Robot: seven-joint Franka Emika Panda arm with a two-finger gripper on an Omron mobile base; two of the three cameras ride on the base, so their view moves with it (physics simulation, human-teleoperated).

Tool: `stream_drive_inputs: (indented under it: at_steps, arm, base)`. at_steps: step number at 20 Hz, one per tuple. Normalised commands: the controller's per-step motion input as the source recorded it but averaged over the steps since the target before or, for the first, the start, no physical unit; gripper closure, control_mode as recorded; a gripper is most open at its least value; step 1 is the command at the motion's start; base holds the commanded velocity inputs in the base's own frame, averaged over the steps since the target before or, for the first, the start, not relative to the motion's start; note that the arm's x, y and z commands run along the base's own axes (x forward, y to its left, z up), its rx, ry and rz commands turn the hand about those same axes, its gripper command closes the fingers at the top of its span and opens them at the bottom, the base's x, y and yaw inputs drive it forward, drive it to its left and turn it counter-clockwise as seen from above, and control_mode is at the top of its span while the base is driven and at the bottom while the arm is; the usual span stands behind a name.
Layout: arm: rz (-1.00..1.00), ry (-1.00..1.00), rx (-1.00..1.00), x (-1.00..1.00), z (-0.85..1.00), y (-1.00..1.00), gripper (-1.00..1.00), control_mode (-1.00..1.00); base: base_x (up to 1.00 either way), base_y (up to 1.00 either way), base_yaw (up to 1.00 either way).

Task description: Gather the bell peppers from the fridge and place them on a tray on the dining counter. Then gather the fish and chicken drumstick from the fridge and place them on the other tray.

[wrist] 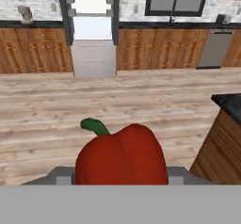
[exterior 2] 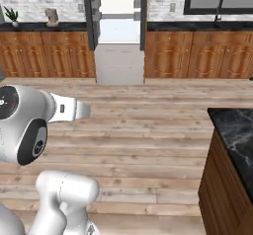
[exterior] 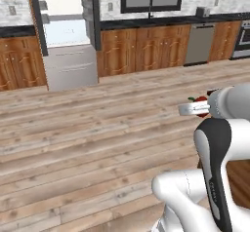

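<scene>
Currently listed: red bell pepper [wrist: 121, 155], green stem at eleven o'clock, clamped across its belly in the gripper [wrist: 121, 178]. Probably light, waxy-slick, hollow; grip the broad shoulders, moderate squeeze.

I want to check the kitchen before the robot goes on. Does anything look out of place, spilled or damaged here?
Nothing looks spilled or damaged. The fridge at the far wall stands with its doors open, which fits the task. The gripper holds a red bell pepper well away from the fridge, above the wooden floor, near the dark dining counter.
</scene>
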Motion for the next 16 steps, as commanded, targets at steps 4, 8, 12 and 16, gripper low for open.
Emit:
stream_drive_inputs:
  at_steps: [4, 8, 12, 16]
  arm:
    - [0.00, 0.00, 0.00, 0.00, 0.00, 0.00, 1.00, 1.00]
    - [0.00, 0.00, 0.00, 0.00, 0.00, 0.00, 1.00, 1.00]
    - [0.00, 0.00, 0.00, 0.00, 0.00, 0.00, 1.00, 1.00]
    - [0.00, 0.00, 0.00, 0.00, 0.00, 0.00, 1.00, 1.00]
  base:
    - [-1.00, -0.27, -0.03]
    - [-1.00, -0.54, 0.00]
    - [-1.00, -0.45, 0.00]
    - [-1.00, -0.57, 0.00]
